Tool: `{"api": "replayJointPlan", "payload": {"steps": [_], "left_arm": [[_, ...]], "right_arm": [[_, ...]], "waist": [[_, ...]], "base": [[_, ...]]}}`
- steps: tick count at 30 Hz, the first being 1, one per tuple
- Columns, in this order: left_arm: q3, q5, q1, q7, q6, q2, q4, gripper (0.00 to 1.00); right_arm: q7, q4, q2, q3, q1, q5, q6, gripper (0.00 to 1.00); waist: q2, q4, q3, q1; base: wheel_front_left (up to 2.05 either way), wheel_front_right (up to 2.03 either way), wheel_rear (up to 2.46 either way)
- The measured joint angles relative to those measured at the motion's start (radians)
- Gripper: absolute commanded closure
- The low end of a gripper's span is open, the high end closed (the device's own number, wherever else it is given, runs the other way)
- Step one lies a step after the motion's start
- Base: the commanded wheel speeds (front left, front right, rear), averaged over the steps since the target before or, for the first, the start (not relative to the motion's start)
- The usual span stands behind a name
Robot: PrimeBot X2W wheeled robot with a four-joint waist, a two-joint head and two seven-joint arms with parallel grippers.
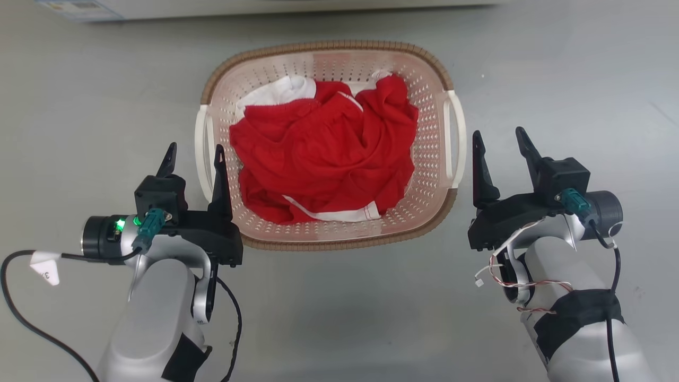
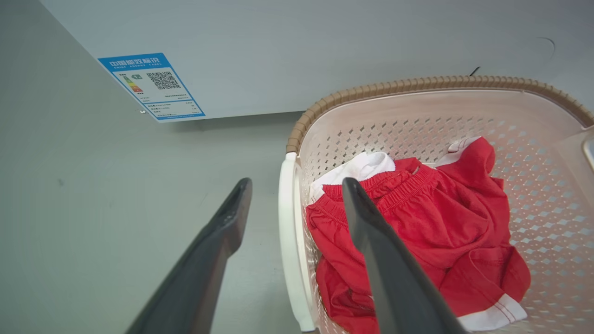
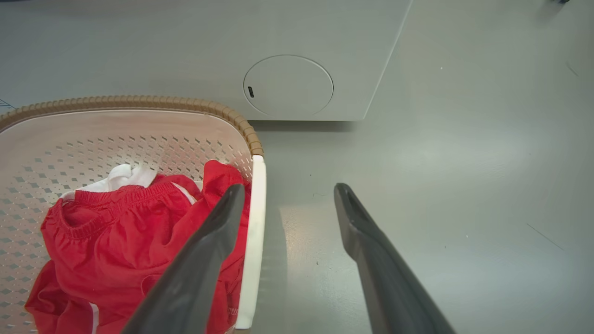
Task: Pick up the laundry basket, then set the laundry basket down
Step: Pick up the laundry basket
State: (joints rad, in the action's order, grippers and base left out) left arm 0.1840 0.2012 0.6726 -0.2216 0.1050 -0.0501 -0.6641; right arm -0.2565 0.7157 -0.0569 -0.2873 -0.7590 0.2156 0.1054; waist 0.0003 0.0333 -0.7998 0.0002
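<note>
The laundry basket (image 1: 427, 159) stands on the grey floor (image 1: 79, 106) in the upper centre of the head view. It is a small oval basket of pale pink-beige plastic. Its walls are full of small holes and it has a brown woven-look rim (image 1: 329, 46). I see a white left handle (image 1: 201, 143) and a white right handle (image 1: 456, 138) on its two sides. Inside lie crumpled red clothes (image 1: 323, 154) with white trim, and a white cloth (image 1: 281, 90) is toward the upper left of the pile.

My left gripper (image 1: 195, 148) is at the lower left of the frame with its fingers spread wide. In the left wrist view one finger shows over the clothes and the other over the floor, with the handle between them. I cannot tell if it touches the handle.

My right gripper (image 1: 498, 132) is at the right side, also spread and holding nothing. In the head view both fingers are just outside the right handle.

A pale washer (image 1: 318, 5) runs along the top edge. It carries a blue label (image 2: 151, 86) and a round cover (image 3: 287, 86).
</note>
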Motion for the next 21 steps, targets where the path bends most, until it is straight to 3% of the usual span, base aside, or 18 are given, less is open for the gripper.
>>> {"api": "replayJointPlan", "payload": {"steps": [21], "left_arm": [[0.002, 0.052, 0.120, 0.000, -0.026, 0.014, -0.204, 0.00]], "right_arm": [[0.000, 0.153, -0.005, -0.115, -0.117, 0.096, 0.000, 0.00]], "waist": [[-0.0001, -0.027, -0.129, -0.0001]], "base": [[0.00, 0.00, 0.00]]}}
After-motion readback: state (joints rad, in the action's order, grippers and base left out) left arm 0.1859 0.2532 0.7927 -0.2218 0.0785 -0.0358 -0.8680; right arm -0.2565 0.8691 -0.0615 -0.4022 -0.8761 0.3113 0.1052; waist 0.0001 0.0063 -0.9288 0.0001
